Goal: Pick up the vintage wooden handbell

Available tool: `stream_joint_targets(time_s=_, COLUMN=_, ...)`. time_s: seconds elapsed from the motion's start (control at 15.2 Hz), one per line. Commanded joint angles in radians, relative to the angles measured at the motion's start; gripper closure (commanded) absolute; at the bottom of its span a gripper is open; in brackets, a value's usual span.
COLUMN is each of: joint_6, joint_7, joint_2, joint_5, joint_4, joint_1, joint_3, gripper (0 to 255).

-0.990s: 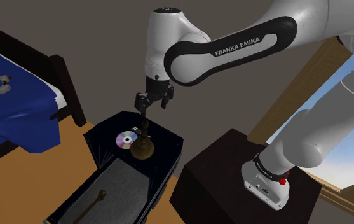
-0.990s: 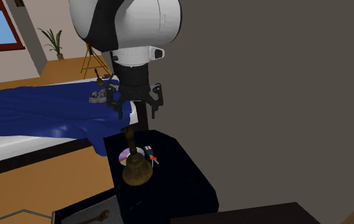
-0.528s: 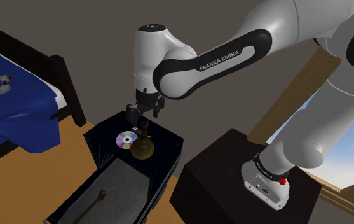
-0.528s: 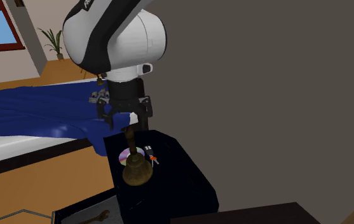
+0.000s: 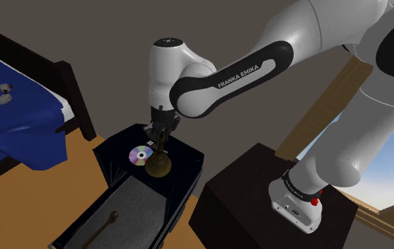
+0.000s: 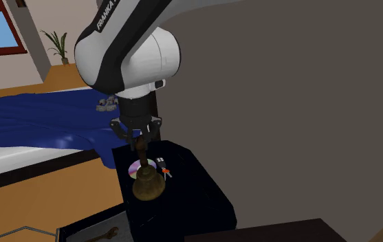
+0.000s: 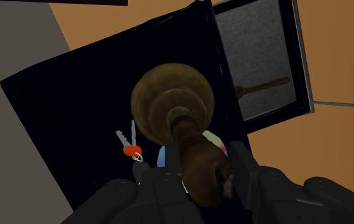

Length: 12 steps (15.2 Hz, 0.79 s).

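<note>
The pincer (image 6: 139, 135) has dropped lower, fingers (image 7: 242, 170) now clasping the handbell (image 6: 148, 184) at its handle.

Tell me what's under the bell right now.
The bell stands on the dark cabinet top. A shiny disc lies by its rim, keys nearby. The bell's own body covers the spot beneath, so whether the disc's edge runs under it cannot be told.

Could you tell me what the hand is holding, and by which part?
The handbell: the closed-in fingers clasp it by the handle.
</note>
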Motion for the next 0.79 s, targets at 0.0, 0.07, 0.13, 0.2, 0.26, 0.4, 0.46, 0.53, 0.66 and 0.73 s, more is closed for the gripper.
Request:
stream_joint_targets(time_s=0.0, joint_6=0.001, joint_7=0.0, joint_2=0.001, joint_5=0.0, joint_4=-0.001, joint_1=0.0, joint_3=0.0, gripper=255)
stream_joint_targets(time_s=0.07, joint_6=0.001, joint_7=0.001, joint_2=0.002, joint_5=-0.001, joint_4=0.0, joint_1=0.0, joint_3=0.0, gripper=255)
stream_joint_targets(time_s=0.13, joint_6=0.002, joint_7=0.0, joint_2=0.001, joint_5=-0.001, joint_4=-0.001, joint_1=0.0, joint_3=0.0, gripper=255)
stream_joint_targets(time_s=0.2, joint_6=0.002, joint_7=0.0, joint_2=0.001, joint_5=-0.001, joint_4=-0.001, joint_1=0.0, joint_3=0.0, gripper=255)
stream_joint_targets(time_s=0.26, joint_6=0.001, joint_7=0.0, joint_2=0.001, joint_5=0.0, joint_4=-0.001, joint_1=0.0, joint_3=0.0, gripper=255)
stream_joint_targets(time_s=0.4, joint_6=-0.001, joint_7=-0.001, joint_2=0.0, joint_5=0.001, joint_4=0.0, joint_1=0.0, joint_3=0.0, gripper=255)
stream_joint_targets(time_s=0.46, joint_6=-0.013, joint_7=-0.004, joint_2=-0.009, joint_5=0.006, joint_4=0.005, joint_1=-0.002, joint_3=0.001, gripper=255)
stream_joint_targets(time_s=0.53, joint_6=-0.026, joint_7=-0.007, joint_2=-0.017, joint_5=0.011, joint_4=0.011, joint_1=-0.003, joint_3=0.002, gripper=255)
stream_joint_targets(time_s=0.66, joint_6=-0.051, joint_7=-0.012, joint_2=-0.033, joint_5=0.02, joint_4=0.022, joint_1=-0.005, joint_3=0.003, gripper=255)
stream_joint_targets(time_s=0.73, joint_6=-0.064, joint_7=-0.015, joint_2=-0.04, joint_5=0.025, joint_4=0.028, joint_1=-0.006, joint_3=0.004, gripper=255)
